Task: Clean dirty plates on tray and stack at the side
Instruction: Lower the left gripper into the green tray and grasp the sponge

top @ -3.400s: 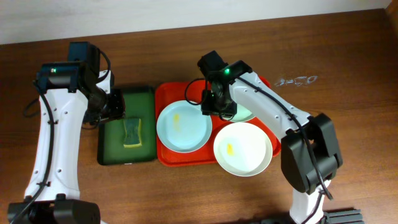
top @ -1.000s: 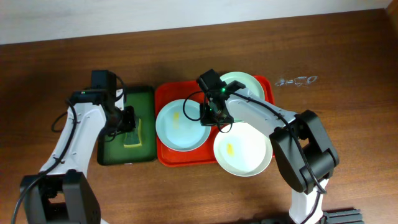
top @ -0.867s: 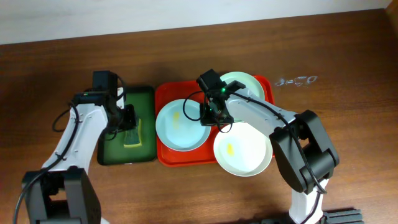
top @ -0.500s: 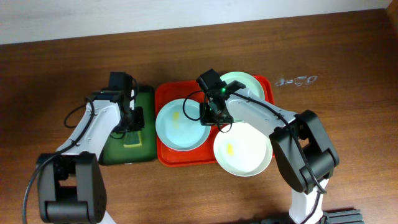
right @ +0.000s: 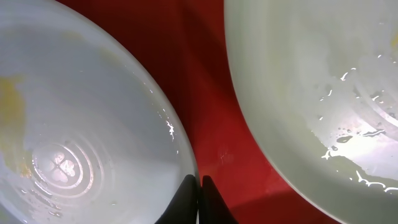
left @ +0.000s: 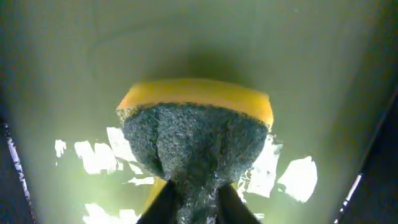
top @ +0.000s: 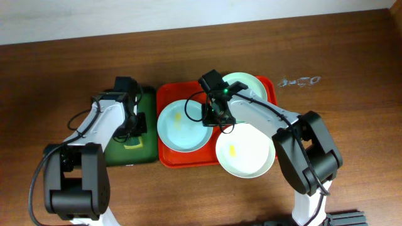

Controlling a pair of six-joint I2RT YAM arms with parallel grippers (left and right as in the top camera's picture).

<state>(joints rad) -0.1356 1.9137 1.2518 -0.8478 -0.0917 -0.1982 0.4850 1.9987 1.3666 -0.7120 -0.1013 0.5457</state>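
Note:
The red tray (top: 168, 158) holds three plates. A pale blue plate (top: 179, 129) with a yellow smear lies at its left. A mint plate (top: 250, 85) lies at the back right. A white plate (top: 248, 154) with a yellow smear overhangs the front right. My right gripper (top: 212, 117) is shut on the pale blue plate's right rim; the right wrist view shows the fingers (right: 199, 186) pinching that rim, the plate (right: 81, 124) and a second plate (right: 323, 93). My left gripper (top: 134, 124) is shut on the yellow-and-green sponge (left: 196, 134) over the green tray.
The dark green tray (top: 116, 154) sits just left of the red tray; its floor fills the left wrist view (left: 311, 62). A small clear object (top: 300, 81) lies on the brown table at the back right.
My left arm has moved right over the green tray and closed on the sponge. My right gripper came down to the pale blue plate's rim and has stayed there.

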